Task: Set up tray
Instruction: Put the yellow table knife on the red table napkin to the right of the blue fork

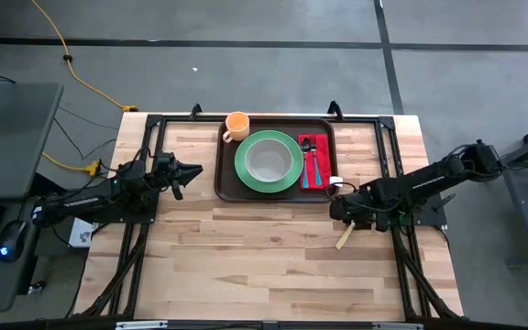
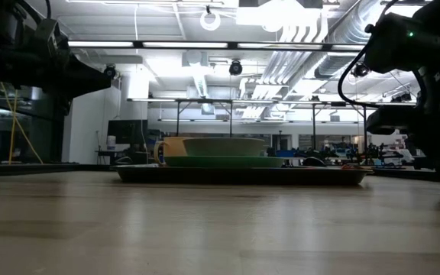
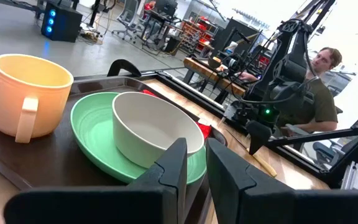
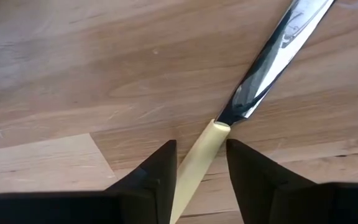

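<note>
Tray: the dark brown tray (image 1: pixel 227 188) is lying on the far middle part of the desk (image 1: pixel 246 257), between the two arms.
Already on the tray: a green plate (image 1: pixel 269 162) with a white bowl (image 3: pixel 154 134) in it is sitting in the middle; an orange mug (image 1: pixel 236 126) is standing at the far left corner; a red napkin (image 1: pixel 313 161) is lying just beside the plate on the right, and it is carrying cutlery, probably a fork and a spoon, though they are too small to tell for sure.
Still missing: a knife (image 4: pixel 263 71) with a cream handle (image 1: pixel 344 237) is lying on the bare wood, outside the tray, near its right front corner.
Right tool: the right tool (image 4: pixel 197 163) is hanging low over the knife with its fingers spread, one on each side of the handle; they are not pinching it yet, as far as I can see.
Left tool: the left tool (image 3: pixel 194 165) is waiting above the desk at the left of the tray, pointing at it; its fingers are standing close together with a narrow gap, and they are holding nothing.
Progress: the task seems to be nearly complete; what is left is to grasp the knife, carry it over and lay it on the napkin beside the other cutlery.
</note>
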{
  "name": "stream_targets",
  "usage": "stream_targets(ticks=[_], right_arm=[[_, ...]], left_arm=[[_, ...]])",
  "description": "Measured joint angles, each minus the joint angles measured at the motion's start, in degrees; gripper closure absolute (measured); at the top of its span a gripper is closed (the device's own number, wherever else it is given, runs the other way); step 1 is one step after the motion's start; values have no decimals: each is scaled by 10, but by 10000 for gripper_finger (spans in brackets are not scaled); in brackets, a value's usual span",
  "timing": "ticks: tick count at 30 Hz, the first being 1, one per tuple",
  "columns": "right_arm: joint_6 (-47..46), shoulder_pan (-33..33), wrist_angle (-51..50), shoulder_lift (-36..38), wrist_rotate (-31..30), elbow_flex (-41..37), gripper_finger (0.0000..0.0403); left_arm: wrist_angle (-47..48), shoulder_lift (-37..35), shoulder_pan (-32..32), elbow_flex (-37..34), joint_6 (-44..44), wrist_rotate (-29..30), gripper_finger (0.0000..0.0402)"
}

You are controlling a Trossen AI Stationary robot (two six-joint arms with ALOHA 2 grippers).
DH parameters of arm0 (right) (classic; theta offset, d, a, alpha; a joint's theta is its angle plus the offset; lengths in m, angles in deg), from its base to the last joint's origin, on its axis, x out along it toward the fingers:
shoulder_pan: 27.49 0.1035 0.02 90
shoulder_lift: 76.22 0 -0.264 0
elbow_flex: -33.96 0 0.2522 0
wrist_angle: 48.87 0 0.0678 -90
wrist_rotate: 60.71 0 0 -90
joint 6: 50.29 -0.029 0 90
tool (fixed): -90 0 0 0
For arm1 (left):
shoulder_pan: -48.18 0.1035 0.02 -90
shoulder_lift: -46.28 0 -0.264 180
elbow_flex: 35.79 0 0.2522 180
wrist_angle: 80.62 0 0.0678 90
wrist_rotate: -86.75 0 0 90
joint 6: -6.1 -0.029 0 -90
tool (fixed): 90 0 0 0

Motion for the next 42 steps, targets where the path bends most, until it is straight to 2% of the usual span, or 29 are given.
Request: stream_targets(ticks=[5,14,16,23,29,42], right_arm=[[-1,0,-2,0,1,0,294],[5,0,-5,0,2,-1,384],[7,0,-4,0,-2,-1,394],[7,0,-10,-1,-4,-1,379],[9,0,-9,0,-4,-1,397],[12,0,-8,46,-12,-2,399]], left_arm=[[0,0,0,0,0,0,309],[0,0,0,0,0,1,309],[0,0,0,0,0,2,309],[0,0,0,0,0,2,309],[0,0,0,0,0,2,309],[0,0,0,0,0,2,309]])
